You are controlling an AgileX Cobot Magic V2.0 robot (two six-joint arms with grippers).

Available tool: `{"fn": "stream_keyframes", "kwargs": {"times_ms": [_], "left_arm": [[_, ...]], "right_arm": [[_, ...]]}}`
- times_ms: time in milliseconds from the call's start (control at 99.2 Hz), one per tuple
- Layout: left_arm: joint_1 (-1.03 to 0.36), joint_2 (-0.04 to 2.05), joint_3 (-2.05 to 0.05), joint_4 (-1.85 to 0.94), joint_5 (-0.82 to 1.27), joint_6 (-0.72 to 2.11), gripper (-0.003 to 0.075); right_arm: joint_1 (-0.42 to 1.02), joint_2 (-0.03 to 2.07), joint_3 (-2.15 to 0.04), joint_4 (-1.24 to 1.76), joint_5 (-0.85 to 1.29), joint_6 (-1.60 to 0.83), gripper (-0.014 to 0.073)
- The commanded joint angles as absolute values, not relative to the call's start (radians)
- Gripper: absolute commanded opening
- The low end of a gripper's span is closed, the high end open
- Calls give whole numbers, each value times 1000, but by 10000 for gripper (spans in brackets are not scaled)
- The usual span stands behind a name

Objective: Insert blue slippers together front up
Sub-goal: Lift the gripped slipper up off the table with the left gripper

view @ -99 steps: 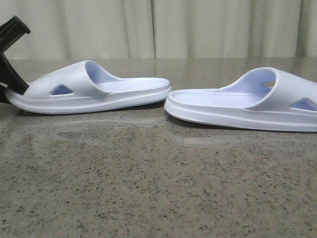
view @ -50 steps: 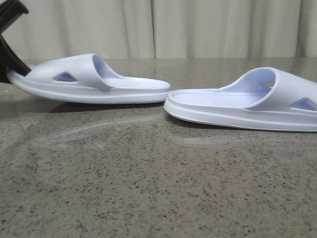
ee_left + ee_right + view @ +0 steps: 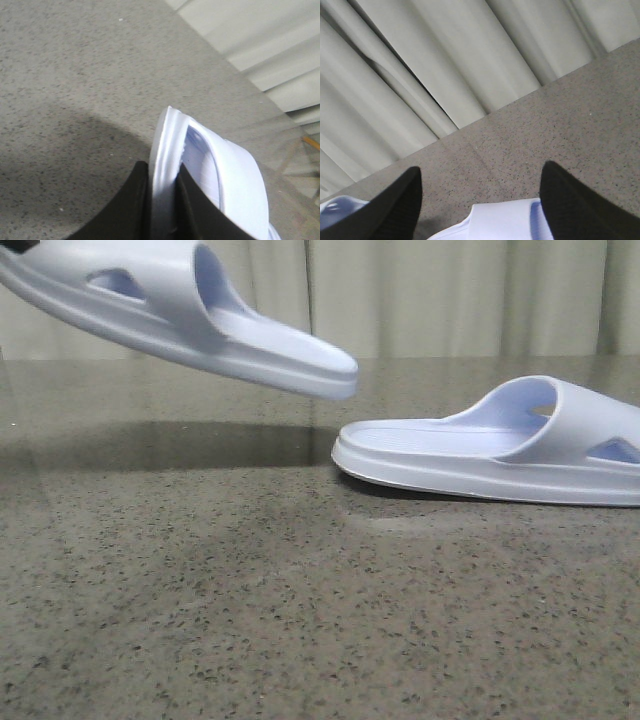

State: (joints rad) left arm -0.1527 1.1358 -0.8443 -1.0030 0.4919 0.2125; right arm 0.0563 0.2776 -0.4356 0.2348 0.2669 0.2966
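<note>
Lifted off the worktop (image 3: 300,620) since a moment ago, the left slipper (image 3: 190,310) hangs tilted, pinched by the left end effector (image 3: 162,200). Clear air separates it from the right slipper (image 3: 500,445), straddled by the right end effector (image 3: 480,200), fingers spread.

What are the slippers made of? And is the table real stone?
The lifted slipper and the resting slipper look like soft moulded foam: thick one-piece soles, rounded edges, a matte pale blue skin with no stitching. The table looks like polished speckled stone, perhaps granite, since it faintly mirrors the slippers; a stone-patterned laminate can't be ruled out.
</note>
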Motion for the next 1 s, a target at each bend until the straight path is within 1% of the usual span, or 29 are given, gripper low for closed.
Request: {"fn": "stream_keyframes", "kwargs": {"times_ms": [0, 191, 393, 504, 635, 806, 987], "left_arm": [[-157, 1068, -880, -1045, 476, 214, 17], [-157, 987, -880, -1059, 487, 214, 17], [-157, 974, -880, -1067, 500, 214, 17], [-157, 978, -880, -1067, 500, 214, 17], [-157, 978, -880, -1067, 494, 214, 17], [-157, 978, -880, -1067, 490, 214, 16], [-157, 978, -880, -1067, 486, 214, 16]], "right_arm": [[51, 298, -470, 222, 185, 291, 433], [51, 300, -470, 215, 185, 291, 433], [51, 359, -470, 215, 218, 291, 433], [49, 418, -470, 215, 235, 292, 433], [49, 507, -470, 215, 243, 367, 433], [49, 637, -470, 230, 202, 422, 433], [49, 764, -470, 307, 178, 422, 433]]}}
